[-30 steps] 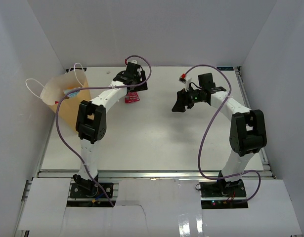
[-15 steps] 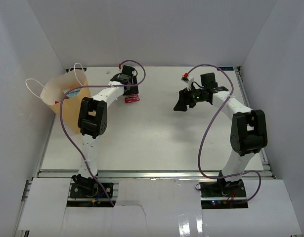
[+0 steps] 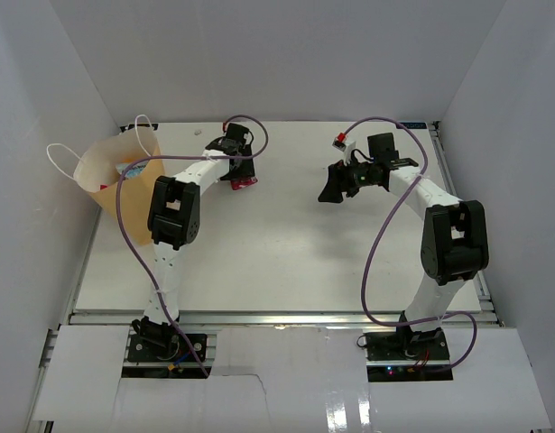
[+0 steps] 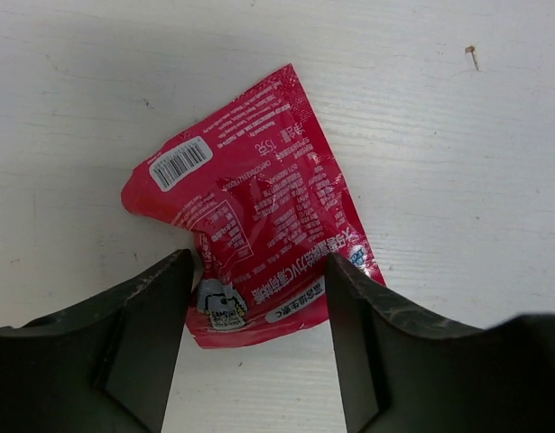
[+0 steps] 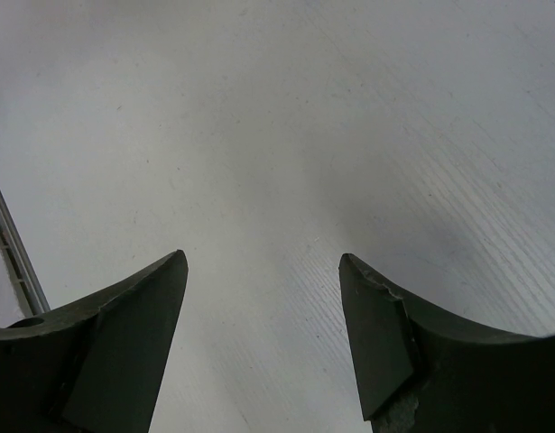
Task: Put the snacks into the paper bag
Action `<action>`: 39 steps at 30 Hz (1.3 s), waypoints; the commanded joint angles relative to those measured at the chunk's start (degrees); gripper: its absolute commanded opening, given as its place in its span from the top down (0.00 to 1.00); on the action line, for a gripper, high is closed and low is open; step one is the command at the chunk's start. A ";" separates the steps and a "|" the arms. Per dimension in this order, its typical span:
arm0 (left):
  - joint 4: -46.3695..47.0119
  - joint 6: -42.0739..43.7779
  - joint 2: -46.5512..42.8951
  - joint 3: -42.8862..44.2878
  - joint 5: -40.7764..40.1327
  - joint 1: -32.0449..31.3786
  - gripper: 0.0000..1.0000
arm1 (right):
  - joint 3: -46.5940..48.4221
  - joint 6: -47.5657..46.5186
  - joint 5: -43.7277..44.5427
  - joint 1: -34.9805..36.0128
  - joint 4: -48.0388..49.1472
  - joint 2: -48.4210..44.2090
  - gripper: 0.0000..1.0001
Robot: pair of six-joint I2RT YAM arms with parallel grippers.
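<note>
So the paper bag (image 3: pixel 115 191) stood at about 9 o'clock in the top view, right at the left edge of the surface (image 3: pixel 286 262) and up against the left wall (image 3: pixel 33 234). Its mouth was open, with the white cord handles (image 3: pixel 51 152) sticking out toward 10 o'clock. Inside I could make out a light-blue-and-white packet (image 3: pixel 133 169) near the far rim and a sliver of something red lower down. Couldn't tell what else was in there.

One snack was outside the bag: a red packet (image 4: pixel 250 212) lying flat on the surface around 11 o'clock, near the bag's right side but not touching it. In the wrist view it had a barcode label at its 10 o'clock corner. The left claw (image 4: pixel 259 298) was spread open, one finger on either side of the packet's near end, not squeezing it.

The right claw (image 5: pixel 259 280) was spread open too, with nothing in it. It hung over bare white surface at about 1 o'clock, well apart from the packet.

For room to move, a wide stretch of white surface lay between the two claws and ran down to 6 o'clock, where a metal rail (image 3: pixel 277 316) edged it. The surface looked like white-painted wood grain, with a tiny brown speck (image 4: pixel 473 56) past the packet. White walls boxed in three sides, and purple cables (image 3: pixel 378 120) looped off both arms.
</note>
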 commanded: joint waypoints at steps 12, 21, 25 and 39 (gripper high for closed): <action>3.68 1.54 -7.88 -4.56 5.68 0.63 0.78 | -1.15 0.91 -1.21 -0.43 0.43 -3.53 0.26; 13.08 6.28 -28.52 -19.49 14.44 0.55 0.87 | -1.50 0.99 -1.56 -0.52 0.43 -4.41 0.26; 14.58 6.03 -45.63 -25.82 12.39 0.46 0.87 | -1.33 0.99 -1.64 -0.61 0.43 -4.32 0.26; 0.52 -3.98 -59.66 -15.83 7.35 32.06 0.86 | -0.10 1.34 -3.49 -0.61 0.52 -2.57 0.26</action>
